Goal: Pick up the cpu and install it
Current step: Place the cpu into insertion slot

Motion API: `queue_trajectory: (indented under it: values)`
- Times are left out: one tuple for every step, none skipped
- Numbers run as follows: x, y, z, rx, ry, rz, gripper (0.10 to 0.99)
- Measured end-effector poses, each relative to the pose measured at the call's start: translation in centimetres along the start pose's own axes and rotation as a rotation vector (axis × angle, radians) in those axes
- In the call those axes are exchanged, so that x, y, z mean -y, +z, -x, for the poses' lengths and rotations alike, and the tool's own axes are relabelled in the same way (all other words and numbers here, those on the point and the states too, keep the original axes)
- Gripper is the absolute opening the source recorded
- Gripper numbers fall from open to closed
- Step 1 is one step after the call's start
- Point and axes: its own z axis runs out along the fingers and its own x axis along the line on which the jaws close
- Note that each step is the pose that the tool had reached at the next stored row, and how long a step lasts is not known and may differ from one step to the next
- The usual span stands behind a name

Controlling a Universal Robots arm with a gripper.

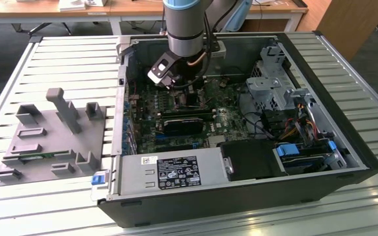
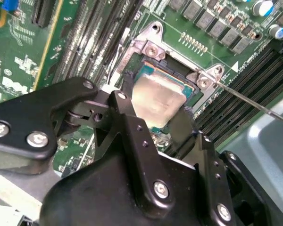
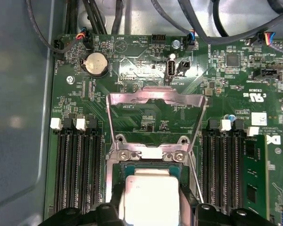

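1. Your arm (image 1: 185, 27) hung down into the open case (image 1: 255, 196), which lay on its side on the slatted table (image 1: 64, 54).
2. Your gripper (image 1: 187, 96) was low over the board, right at the socket (image 2: 153, 49).
3. Jaws were narrow and holding the cpu (image 3: 151, 195). In both wrist views one black finger (image 2: 129, 122) sat against each of two opposite edges.
4. The cpu was silver side up, inside the socket opening, with its greenish rim showing on one side. Seated or just above the contacts: you couldn't tell from these views.
5. The load plate (image 3: 155, 101) stood flipped open, hinged at the socket's edge. The lever (image 2: 254, 104) showed as a thin rod across the memory slots (image 3: 78, 165).
6. Those slots flanked the socket on both sides, with one green stick (image 3: 255, 179) fitted in an outer slot.
7. A grey fixture (image 1: 51, 137) lay on the table at the exterior view's left, just beside the case.
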Motion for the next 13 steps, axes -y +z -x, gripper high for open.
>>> queue_trajectory:
  values:
    - [0.00,0.00,0.00,0.0003,0.000,0.000,0.541]
    - [0.00,-0.01,0.00,0.0006,0.000,0.000,0.604]
    - [0.01,-0.02,0.01,0.0010,0.000,-0.001,0.604]
    - [0.01,-0.02,0.01,0.0009,0.000,-0.001,0.604]
    - [0.01,-0.02,0.01,0.0010,0.000,0.000,0.604]
    - [0.01,-0.04,0.01,0.0012,0.000,-0.001,0.604]
    - [0.00,-0.09,0.01,0.0014,0.000,-0.001,0.604]
    - [0.00,-0.17,0.00,0.0012,0.000,-0.001,0.604]
    - [-0.01,-0.30,0.00,0.0011,0.000,-0.001,0.604]
    - [-0.03,-0.46,0.00,0.0011,0.000,-0.001,0.604]
    - [-0.05,-0.65,-0.01,0.0011,0.000,-0.001,0.604]
    - [-0.06,-0.82,-0.01,0.0010,0.000,-0.001,0.604]
    - [-0.07,-0.94,-0.01,0.0010,0.000,-0.001,0.588]
